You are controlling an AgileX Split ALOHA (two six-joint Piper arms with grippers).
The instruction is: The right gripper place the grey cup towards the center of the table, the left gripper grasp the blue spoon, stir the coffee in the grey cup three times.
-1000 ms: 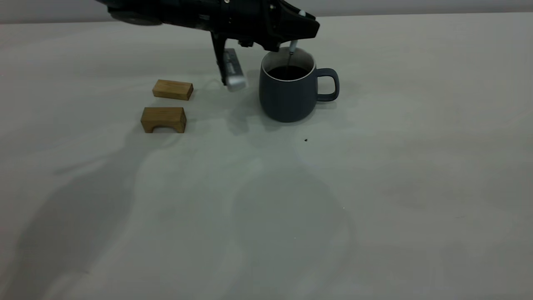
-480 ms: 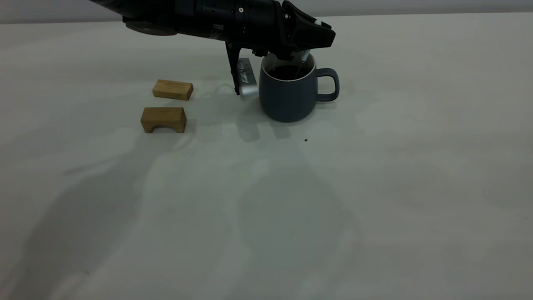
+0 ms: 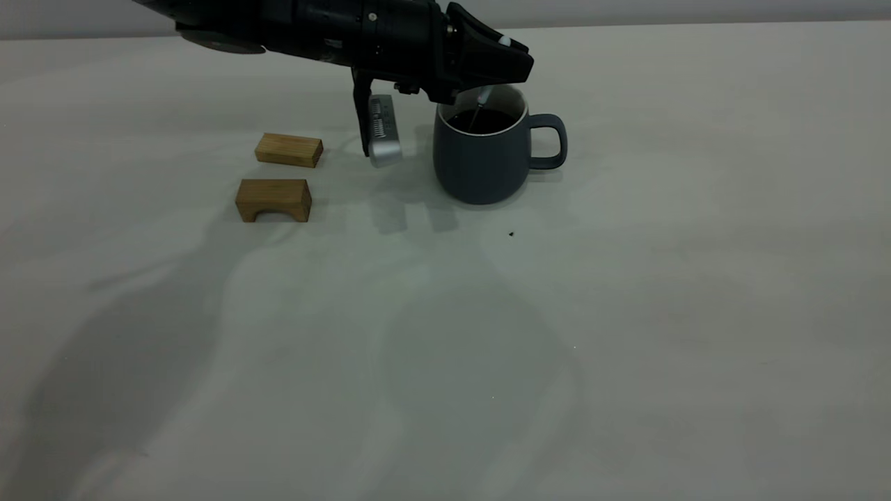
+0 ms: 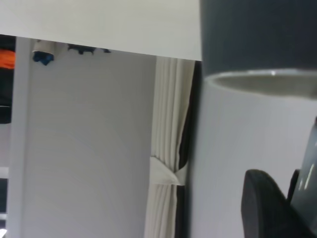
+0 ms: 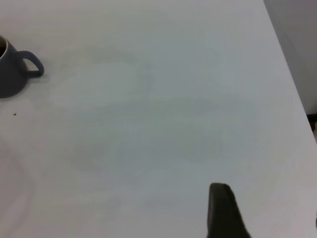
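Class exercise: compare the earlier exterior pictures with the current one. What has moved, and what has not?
The left tool swung from right of the grey cup's mouth back leftward, tilting the blue spoon in the coffee. It stays shut on the spoon. Cup and both wooden blocks are unmoved.

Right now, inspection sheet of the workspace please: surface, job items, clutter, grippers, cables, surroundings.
Surface: off-white table, one tiny dark speck in front of the cup.
Job's things: grey cup upright, handle toward the right arm's side, coffee inside; spoon dips into the coffee, tilted.
Clutter: two wooden blocks, flat block and arched block, apart from the cup on the left arm's side.
Grippers: left gripper over the cup, shut on the spoon. Right gripper away from the cup, above bare table.
Cables: nothing seen.
Surroundings: left wrist view shows a wall and a tied curtain.
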